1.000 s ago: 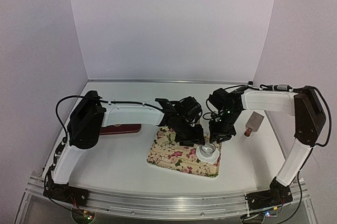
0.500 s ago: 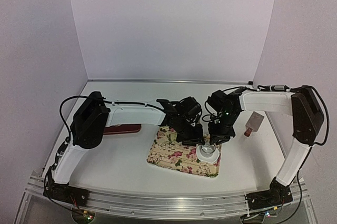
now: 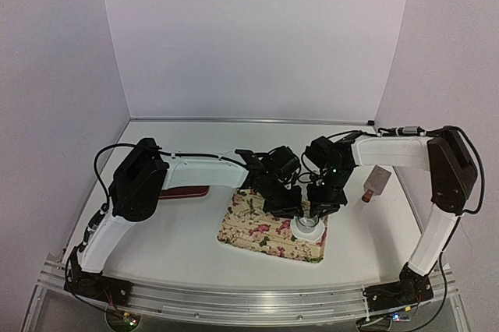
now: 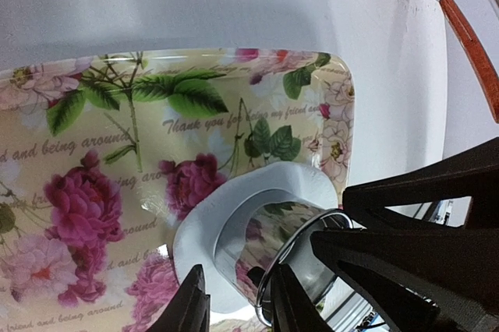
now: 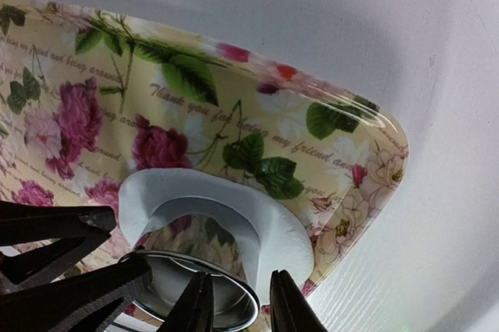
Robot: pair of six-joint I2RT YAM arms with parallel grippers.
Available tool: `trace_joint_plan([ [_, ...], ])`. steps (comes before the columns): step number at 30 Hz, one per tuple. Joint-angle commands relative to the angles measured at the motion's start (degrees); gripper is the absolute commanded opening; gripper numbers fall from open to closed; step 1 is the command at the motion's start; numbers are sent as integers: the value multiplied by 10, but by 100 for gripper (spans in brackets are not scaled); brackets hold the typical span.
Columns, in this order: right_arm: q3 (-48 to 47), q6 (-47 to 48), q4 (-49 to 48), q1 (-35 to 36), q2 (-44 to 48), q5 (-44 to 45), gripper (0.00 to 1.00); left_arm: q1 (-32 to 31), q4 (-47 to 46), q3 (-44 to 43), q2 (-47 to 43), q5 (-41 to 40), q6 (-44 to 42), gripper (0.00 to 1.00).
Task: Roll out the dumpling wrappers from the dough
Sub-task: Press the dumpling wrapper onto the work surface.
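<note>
Dough point(image 4: 195, 242) sits where it was: a flat white sheet on the near-right corner of the tray point(image 4: 93, 129), w/ the metal ring point(image 4: 257, 238) standing in its middle. But the crowd around it has tightened. Over the last sec both arms have drifted in. The left gripper point(image 4: 236, 302) has slid right along the tray and now straddles the ring's rim. Its jaws are narrowing but apart, w/ white dough showing between one fingertip point(image 4: 191, 305) and the ring wall, so no clamp yet. The right gripper point(image 5: 242, 297) has moved over from the other side, and its jaws are still apart around the thin rim, which runs right between them. My read: ring is pressed in, cut prob made, lifting the ring off comes next. That's a guess.

Dough itself is smooth and matte w/ a thickish rounded edge and a roughly round outline. It lies flat, no tears I can see. The ring's mirror wall reflects the tray's roses. Whether a disc is cut free inside it, can't tell, since the inside is hidden. No finished wrappers in view, so the task looks early.

Outward: the tray is cream w/ pink roses, a bit askew mid-table point(image 3: 179, 231). Well apart from it are a tool w/ a red-brown handle point(image 3: 376, 182) off right and a dark red flat thing point(image 3: 183, 191) off left, behind the left arm.
</note>
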State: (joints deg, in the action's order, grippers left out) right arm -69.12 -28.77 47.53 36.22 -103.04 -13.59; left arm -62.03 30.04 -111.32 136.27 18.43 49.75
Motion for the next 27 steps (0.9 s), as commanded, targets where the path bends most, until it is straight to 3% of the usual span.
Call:
trace_joint_plan([
  [1, 4, 7, -1, 7, -8, 2, 0, 2, -13, -28, 6, 9, -1, 24],
  [11, 6, 9, -2, 12, -6, 2, 0, 2, -16, -21, 9, 16, 0, 15],
  [27, 11, 3, -2, 21, 13, 10, 0, 1, -15, -18, 10, 19, 2, 12],
])
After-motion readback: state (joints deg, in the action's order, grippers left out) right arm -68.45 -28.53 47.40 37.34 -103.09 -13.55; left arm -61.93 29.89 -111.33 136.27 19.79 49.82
